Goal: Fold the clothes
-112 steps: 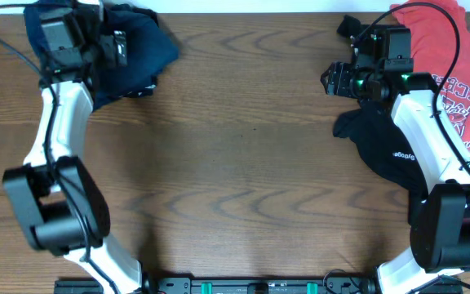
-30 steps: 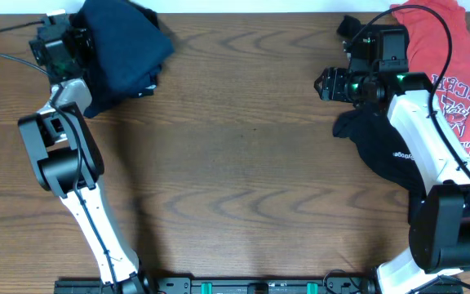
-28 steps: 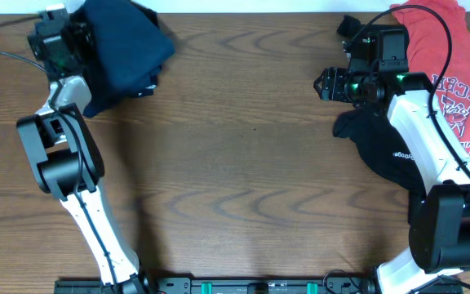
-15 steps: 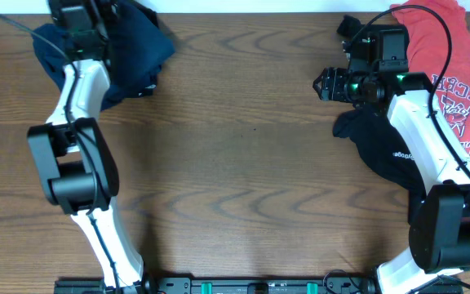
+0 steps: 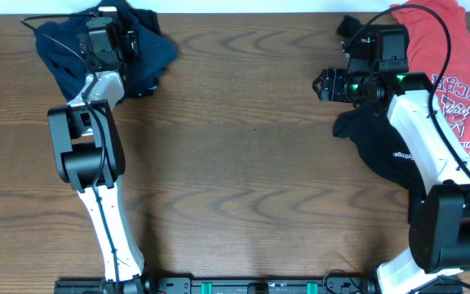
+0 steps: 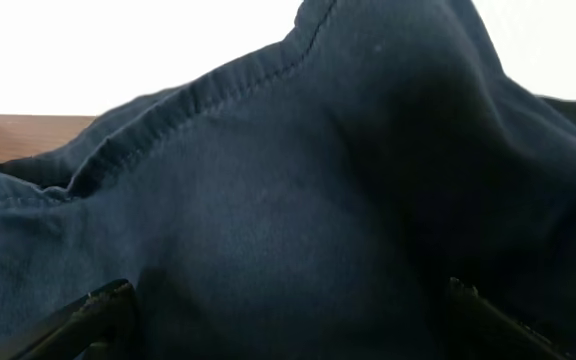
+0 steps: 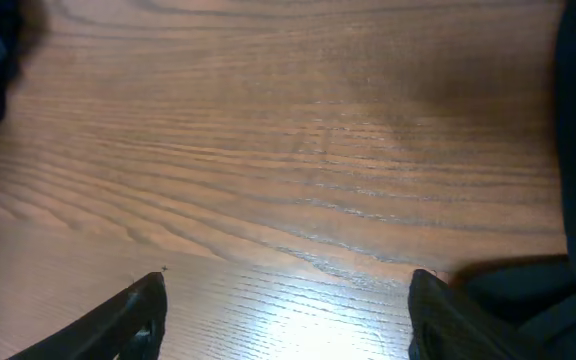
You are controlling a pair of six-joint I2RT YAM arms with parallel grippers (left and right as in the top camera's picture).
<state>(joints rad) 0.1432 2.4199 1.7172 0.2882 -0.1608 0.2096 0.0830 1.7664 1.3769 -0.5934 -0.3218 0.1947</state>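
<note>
Both spread wide — left gripper (image 6: 288, 318) facing navy garment (image 6: 268, 200), right gripper (image 7: 286, 300) empty

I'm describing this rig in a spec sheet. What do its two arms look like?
The left arm and right arm are both white links between bulky black joints. The right arm has green lights near its wrist and a black cable looping alongside. The fingers are black.
</note>
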